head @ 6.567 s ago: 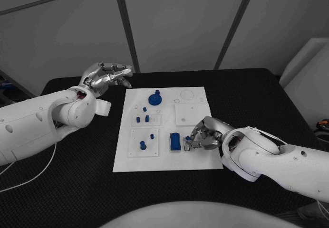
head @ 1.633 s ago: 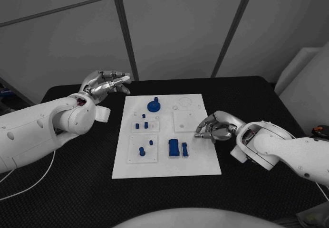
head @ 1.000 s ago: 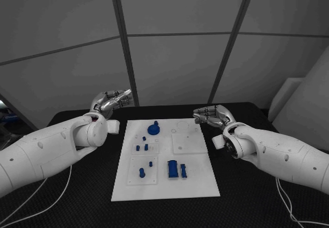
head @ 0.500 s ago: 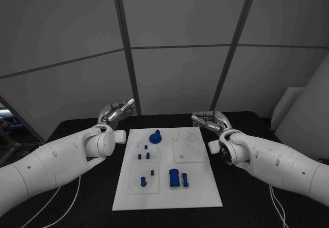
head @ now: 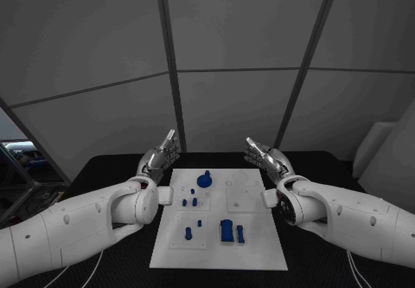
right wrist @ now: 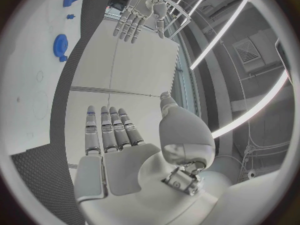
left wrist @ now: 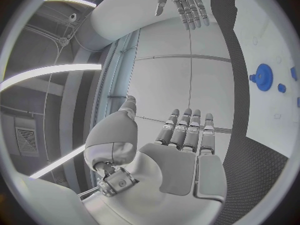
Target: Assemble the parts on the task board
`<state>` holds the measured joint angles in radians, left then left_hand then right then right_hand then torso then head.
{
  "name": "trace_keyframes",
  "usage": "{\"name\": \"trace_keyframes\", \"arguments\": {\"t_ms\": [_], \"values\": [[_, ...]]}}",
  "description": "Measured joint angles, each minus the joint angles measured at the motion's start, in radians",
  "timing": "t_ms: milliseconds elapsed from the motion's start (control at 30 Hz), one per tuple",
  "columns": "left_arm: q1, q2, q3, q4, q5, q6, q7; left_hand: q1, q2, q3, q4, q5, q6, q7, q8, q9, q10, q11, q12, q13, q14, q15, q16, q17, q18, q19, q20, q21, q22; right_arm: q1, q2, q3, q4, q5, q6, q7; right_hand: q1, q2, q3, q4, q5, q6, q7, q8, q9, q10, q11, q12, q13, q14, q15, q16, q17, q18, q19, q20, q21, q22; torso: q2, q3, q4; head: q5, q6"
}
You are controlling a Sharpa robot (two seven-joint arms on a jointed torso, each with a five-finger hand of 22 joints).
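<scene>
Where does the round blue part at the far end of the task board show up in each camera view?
Head view: round blue part at the task board's far end, between the hands.
Left wrist view, beyond the left hand.
Right wrist view, beyond the right hand.
Shared landmark: the white board beneath it.

White task board (head: 216,255), blue parts (head: 226,230) (one round), black table (head: 104,165), silver hands (head: 162,157)

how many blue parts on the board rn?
8 visible: round part at the task board far end; three small pegs mid-left; two pegs near-left; block pair near-centre. Small ones may blur together.
</scene>
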<state>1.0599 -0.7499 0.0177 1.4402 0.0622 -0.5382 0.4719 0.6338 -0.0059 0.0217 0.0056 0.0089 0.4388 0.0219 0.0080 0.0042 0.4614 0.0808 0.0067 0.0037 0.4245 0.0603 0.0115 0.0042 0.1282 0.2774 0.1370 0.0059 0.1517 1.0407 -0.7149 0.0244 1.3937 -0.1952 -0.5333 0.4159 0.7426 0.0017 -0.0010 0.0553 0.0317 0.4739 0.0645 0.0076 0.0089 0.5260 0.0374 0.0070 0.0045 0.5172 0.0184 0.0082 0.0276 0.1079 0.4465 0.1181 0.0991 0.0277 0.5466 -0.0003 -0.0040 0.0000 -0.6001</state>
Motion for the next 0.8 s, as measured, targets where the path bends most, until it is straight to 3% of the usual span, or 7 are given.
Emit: {"name": "trace_keyframes", "arguments": {"t_ms": [100, 267, 300, 367, 500, 533, 800], "values": [[-0.006, -0.014, -0.009, 0.063, -0.012, -0.062, 0.006, -0.074, 0.002, -0.007, -0.001, -0.002, -0.051, -0.009, 0.0, -0.002, -0.054, -0.03, -0.001, -0.001, -0.05, -0.023, -0.005, -0.002, 0.0, -0.032, -0.017, 0.0, -0.018, 0.003, -0.028, -0.011, 0.074, 0.048, -0.058, 0.019, -0.095, 0.0, 0.001, -0.023, -0.012, -0.061, -0.028, 0.0, -0.004, -0.068, -0.016, 0.0, -0.002, -0.066, -0.008, 0.0, -0.012, 0.0, -0.057, -0.016, -0.029, -0.012, -0.001, 0.0001, 0.002, 0.0, 0.0], [-0.011, -0.028, -0.017, 0.117, -0.028, -0.143, 0.015, -0.176, 0.005, -0.01, -0.004, -0.002, -0.122, -0.016, -0.004, -0.002, -0.129, -0.058, -0.001, -0.002, -0.118, -0.044, -0.006, -0.003, 0.0, -0.075, -0.043, 0.0, -0.042, 0.006, -0.056, -0.022, 0.15, 0.113, -0.136, 0.047, -0.214, -0.001, 0.002, -0.038, -0.019, -0.137, -0.048, 0.0, -0.006, -0.152, -0.028, 0.0, -0.003, -0.149, -0.013, -0.004, -0.02, -0.047, -0.125, -0.059, -0.067, -0.021, -0.002, 0.0003, 0.0035, 0.0, 0.0], [-0.012, -0.029, -0.018, 0.122, -0.03, -0.154, 0.016, -0.195, 0.005, -0.011, -0.005, -0.002, -0.134, -0.017, -0.004, -0.003, -0.143, -0.062, -0.001, -0.002, -0.131, -0.047, -0.006, -0.003, 0.0, -0.085, -0.053, 0.0, -0.047, 0.006, -0.059, -0.023, 0.158, 0.123, -0.147, 0.052, -0.236, -0.001, 0.002, -0.038, -0.023, -0.151, -0.05, -0.003, -0.006, -0.167, -0.029, 0.0, -0.003, -0.164, -0.015, -0.004, -0.022, -0.047, -0.14, -0.067, -0.073, -0.022, -0.002, 0.0003, 0.0035, 0.0, 0.0], [-0.012, -0.029, -0.018, 0.127, -0.034, -0.174, 0.019, -0.234, 0.005, -0.015, -0.004, -0.002, -0.161, -0.019, -0.004, -0.003, -0.171, -0.068, -0.001, -0.002, -0.157, -0.051, -0.006, -0.003, 0.001, -0.105, -0.073, 0.0, -0.057, 0.007, -0.064, -0.025, 0.169, 0.142, -0.17, 0.061, -0.28, -0.001, 0.002, -0.043, -0.023, -0.179, -0.055, -0.004, -0.006, -0.198, -0.032, 0.0, -0.003, -0.195, -0.016, -0.004, -0.023, -0.068, -0.166, -0.083, -0.081, -0.023, -0.002, 0.0003, 0.0036, 0.0, 0.0], [-0.012, -0.03, -0.018, 0.128, -0.04, -0.197, 0.022, -0.295, 0.006, -0.015, -0.004, -0.002, -0.205, -0.02, -0.004, -0.003, -0.216, -0.074, -0.001, -0.003, -0.198, -0.056, -0.006, -0.003, 0.0, -0.134, -0.102, 0.0, -0.099, 0.007, -0.065, -0.025, 0.173, 0.164, -0.196, 0.073, -0.345, -0.002, 0.0, -0.045, -0.023, -0.22, -0.06, -0.004, -0.007, -0.244, -0.035, 0.0, -0.003, -0.241, -0.017, -0.004, -0.025, -0.072, -0.207, -0.099, -0.088, -0.024, -0.002, 0.0003, 0.0039, 0.0, 0.0], [-0.012, -0.03, -0.018, 0.128, -0.041, -0.2, 0.023, -0.309, 0.006, -0.015, -0.004, -0.002, -0.214, -0.021, -0.004, -0.003, -0.225, -0.076, -0.001, -0.003, -0.207, -0.056, -0.006, -0.003, 0.0, -0.139, -0.107, 0.0, -0.107, 0.007, -0.065, -0.025, 0.173, 0.168, -0.2, 0.075, -0.365, -0.001, -0.001, -0.046, -0.026, -0.233, -0.06, -0.004, -0.008, -0.258, -0.035, 0.0, -0.003, -0.254, -0.018, -0.004, -0.025, -0.086, -0.218, -0.102, -0.089, -0.025, -0.002, 0.0003, 0.004, 0.0, 0.0], [-0.012, -0.03, -0.018, 0.128, -0.045, -0.219, 0.025, -0.401, 0.006, -0.015, -0.004, -0.006, -0.278, -0.022, -0.003, -0.003, -0.292, -0.079, -0.001, -0.003, -0.269, -0.06, -0.006, -0.003, 0.0, -0.173, -0.131, 0.0, -0.14, 0.007, -0.065, -0.025, 0.174, 0.186, -0.22, 0.084, -0.472, -0.001, 0.001, -0.048, -0.027, -0.302, -0.063, -0.004, -0.008, -0.334, -0.036, -0.004, -0.003, -0.329, -0.018, -0.004, -0.026, -0.086, -0.283, -0.115, -0.093, -0.026, -0.002, 0.0003, 0.0041, 0.0, 0.0]]}}
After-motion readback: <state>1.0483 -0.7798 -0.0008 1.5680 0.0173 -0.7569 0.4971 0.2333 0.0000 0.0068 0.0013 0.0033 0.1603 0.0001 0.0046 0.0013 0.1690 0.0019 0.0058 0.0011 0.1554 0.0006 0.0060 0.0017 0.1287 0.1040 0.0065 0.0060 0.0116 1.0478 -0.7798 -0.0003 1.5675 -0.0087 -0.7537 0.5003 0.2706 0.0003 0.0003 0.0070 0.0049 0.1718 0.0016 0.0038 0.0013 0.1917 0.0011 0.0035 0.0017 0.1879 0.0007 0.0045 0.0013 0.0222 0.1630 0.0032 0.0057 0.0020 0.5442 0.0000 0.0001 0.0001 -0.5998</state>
